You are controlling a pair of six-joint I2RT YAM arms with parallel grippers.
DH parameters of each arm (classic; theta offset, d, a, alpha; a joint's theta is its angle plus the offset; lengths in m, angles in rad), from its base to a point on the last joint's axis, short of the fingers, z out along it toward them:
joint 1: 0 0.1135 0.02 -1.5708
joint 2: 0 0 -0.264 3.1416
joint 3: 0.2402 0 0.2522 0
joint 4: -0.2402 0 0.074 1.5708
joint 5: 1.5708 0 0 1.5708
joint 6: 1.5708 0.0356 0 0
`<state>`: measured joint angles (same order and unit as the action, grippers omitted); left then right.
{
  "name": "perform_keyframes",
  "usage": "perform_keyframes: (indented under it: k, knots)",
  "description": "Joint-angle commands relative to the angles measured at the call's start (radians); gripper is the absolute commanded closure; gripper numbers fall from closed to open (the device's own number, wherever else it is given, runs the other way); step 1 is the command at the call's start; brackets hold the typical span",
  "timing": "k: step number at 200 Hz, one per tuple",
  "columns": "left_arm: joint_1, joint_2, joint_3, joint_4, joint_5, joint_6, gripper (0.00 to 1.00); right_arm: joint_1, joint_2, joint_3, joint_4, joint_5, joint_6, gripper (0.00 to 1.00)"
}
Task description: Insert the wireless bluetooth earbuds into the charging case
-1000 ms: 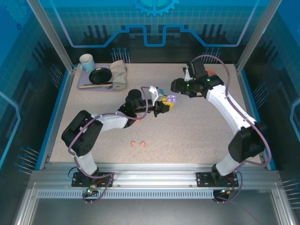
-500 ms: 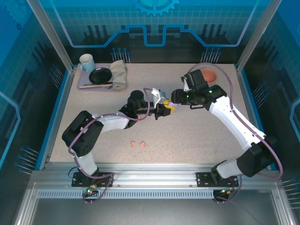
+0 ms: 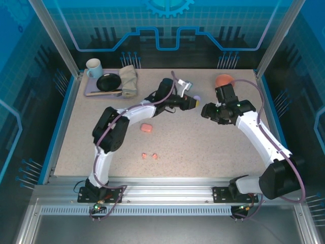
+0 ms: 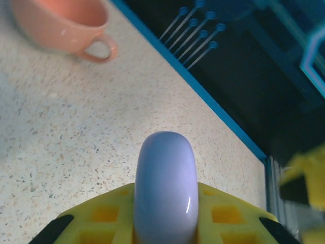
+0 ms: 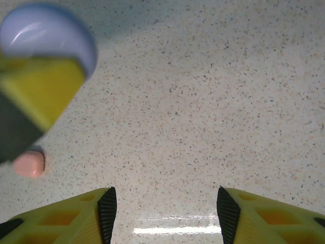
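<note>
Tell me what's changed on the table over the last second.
The left gripper, shut on the lilac case, carried it farther back as its arm stretched out. The right gripper reached the case, then backed off right, open and empty. The pink case, hidden under the left arm before, now shows. Pink earbuds and tray stayed put.

1 camera sits high over the near edge and looks down on the whole surface [image 3: 203, 147]. The 2 wrist cameras sit very close. The left one faces the pink cup [image 4: 61, 23] at the far edge. The right one looks down. Both see the lilac case [image 4: 165, 188].
</note>
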<state>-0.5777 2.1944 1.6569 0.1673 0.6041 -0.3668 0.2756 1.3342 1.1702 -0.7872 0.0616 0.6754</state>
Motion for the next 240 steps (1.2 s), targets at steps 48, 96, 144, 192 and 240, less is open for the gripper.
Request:
perform_keyframes:
  k: [48,96,144,192,240]
  knots:
    - [0.016,0.272,0.339,-0.560,0.025,-0.269,1.00,-0.009,-0.046,-0.083,0.022,-0.023,0.047,0.42]
    - [0.030,0.350,0.462,-0.711,-0.007,-0.272,0.88,-0.004,-0.051,-0.088,0.023,-0.023,0.046,0.41]
    - [0.056,0.367,0.495,-0.812,-0.047,-0.268,0.53,0.003,-0.050,-0.073,0.009,-0.028,0.050,0.38]
    - [0.088,0.304,0.495,-0.913,-0.101,-0.207,0.22,0.034,-0.073,-0.060,-0.028,-0.004,0.068,0.36]
    - [0.118,0.066,0.359,-0.866,-0.128,-0.152,0.16,0.147,-0.081,-0.038,-0.071,0.074,0.124,0.27]
